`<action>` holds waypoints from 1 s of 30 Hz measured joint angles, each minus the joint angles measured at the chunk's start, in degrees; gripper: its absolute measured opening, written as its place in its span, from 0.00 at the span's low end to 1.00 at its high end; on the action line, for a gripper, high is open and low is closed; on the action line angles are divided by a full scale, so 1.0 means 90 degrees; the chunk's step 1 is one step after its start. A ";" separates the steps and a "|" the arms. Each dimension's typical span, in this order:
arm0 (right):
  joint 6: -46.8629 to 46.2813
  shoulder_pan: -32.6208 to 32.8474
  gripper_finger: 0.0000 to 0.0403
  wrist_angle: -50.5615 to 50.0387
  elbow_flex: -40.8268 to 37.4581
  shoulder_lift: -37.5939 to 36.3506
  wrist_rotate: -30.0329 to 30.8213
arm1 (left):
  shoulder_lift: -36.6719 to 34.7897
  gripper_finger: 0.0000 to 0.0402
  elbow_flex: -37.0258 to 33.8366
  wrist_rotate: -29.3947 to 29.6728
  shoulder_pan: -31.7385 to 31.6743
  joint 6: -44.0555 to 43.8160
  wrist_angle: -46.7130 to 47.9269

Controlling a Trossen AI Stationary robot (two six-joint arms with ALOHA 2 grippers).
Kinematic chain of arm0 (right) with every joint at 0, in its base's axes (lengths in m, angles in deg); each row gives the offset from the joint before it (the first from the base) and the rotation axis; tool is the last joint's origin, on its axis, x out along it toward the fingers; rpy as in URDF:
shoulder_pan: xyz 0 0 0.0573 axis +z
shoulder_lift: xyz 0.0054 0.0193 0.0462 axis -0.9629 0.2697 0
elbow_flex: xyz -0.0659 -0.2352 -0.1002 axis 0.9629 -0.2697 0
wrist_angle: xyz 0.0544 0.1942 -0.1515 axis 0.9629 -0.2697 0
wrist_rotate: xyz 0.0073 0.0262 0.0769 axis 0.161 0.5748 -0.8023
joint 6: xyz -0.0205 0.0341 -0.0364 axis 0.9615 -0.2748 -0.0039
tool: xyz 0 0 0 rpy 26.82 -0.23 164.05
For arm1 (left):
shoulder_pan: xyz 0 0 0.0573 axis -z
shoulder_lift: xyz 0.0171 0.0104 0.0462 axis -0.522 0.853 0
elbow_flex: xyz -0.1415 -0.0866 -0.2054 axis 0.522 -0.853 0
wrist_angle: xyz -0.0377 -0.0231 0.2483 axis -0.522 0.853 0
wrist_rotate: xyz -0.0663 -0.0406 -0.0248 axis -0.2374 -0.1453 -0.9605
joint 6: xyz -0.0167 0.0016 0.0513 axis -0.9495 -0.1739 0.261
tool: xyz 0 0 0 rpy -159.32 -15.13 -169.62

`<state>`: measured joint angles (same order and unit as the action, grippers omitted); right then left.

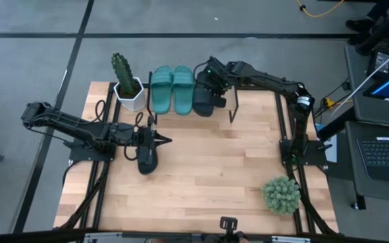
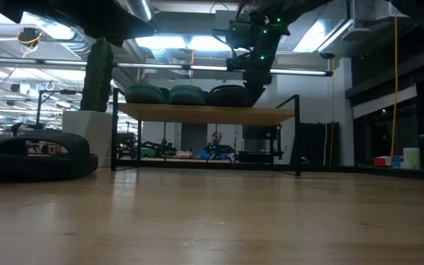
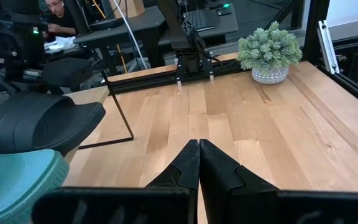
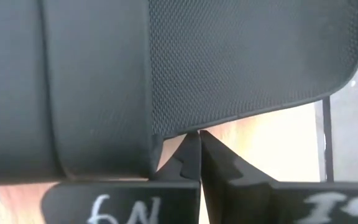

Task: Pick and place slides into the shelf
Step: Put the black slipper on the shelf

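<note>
The shelf (image 2: 271, 115) stands at the table's far edge. On its plank rest two teal slides (image 1: 161, 88) (image 1: 183, 86) and one black slide (image 1: 203, 100), side by side on their soles. My right gripper (image 4: 199, 138) is shut and comes down from above at that black slide's right side (image 2: 256, 77). A second black slide (image 1: 147, 158) lies flat on the table at left centre (image 2: 35, 156). My left gripper (image 1: 167, 140) is shut, level above the table just beyond this slide, pointing right. Its wrist view does not show the slide. My right gripper's shut fingertips (image 4: 191, 149) stand right at the side edge of the black slide's footbed (image 4: 185, 127), next to the strap, over the shelf's plank. I cannot tell whether they touch it. The slide lies flat on the shelf.
A cactus in a white pot (image 1: 128, 86) stands left of the shelf. A round green plant (image 1: 281, 194) sits near the table's near right corner. The table's middle (image 1: 215, 162) is bare wood. A person sits at a desk beyond the table (image 3: 53, 7).
</note>
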<state>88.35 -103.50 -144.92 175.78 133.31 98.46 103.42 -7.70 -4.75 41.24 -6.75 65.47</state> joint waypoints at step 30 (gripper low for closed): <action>-0.0724 0.0827 0.00 -0.1771 0.2168 -0.0426 0.1122 | -0.0129 0.01 0.0001 0.0515 0.0000 0.0223 0.0369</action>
<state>81.83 -96.05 -160.86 195.29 129.48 108.56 102.26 -7.68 -0.11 41.24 -4.74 68.79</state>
